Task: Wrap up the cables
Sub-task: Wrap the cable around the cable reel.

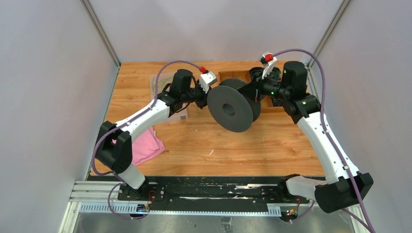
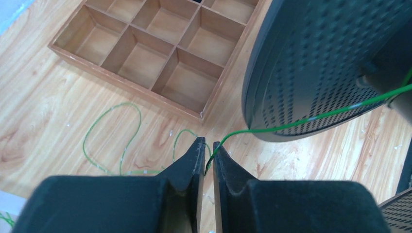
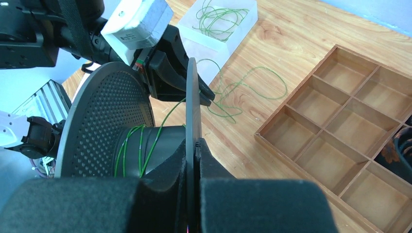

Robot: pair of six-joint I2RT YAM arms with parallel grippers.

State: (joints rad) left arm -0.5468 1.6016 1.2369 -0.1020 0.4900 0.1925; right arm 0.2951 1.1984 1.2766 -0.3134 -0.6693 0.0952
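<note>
A big black spool [image 1: 233,109] hangs above the table, and my right gripper [image 3: 194,143] is shut on the edge of its far flange [image 3: 192,97]. A few turns of thin green cable [image 3: 131,150] lie round the core. From the spool [image 2: 316,63] the cable [image 2: 291,124] runs down to my left gripper [image 2: 208,143]. Its jaws stand a narrow slit apart, with the cable passing between them. More cable lies in loops [image 2: 111,141] on the wood just beyond the fingertips. From above, the left gripper [image 1: 206,94] sits at the spool's left and the right gripper [image 1: 255,92] at its right.
A wooden tray [image 2: 145,48] with several compartments lies behind the spool. A clear box [image 3: 218,29] holding more green cable stands at the back left. A pink cloth [image 1: 145,148] lies by the left arm's base.
</note>
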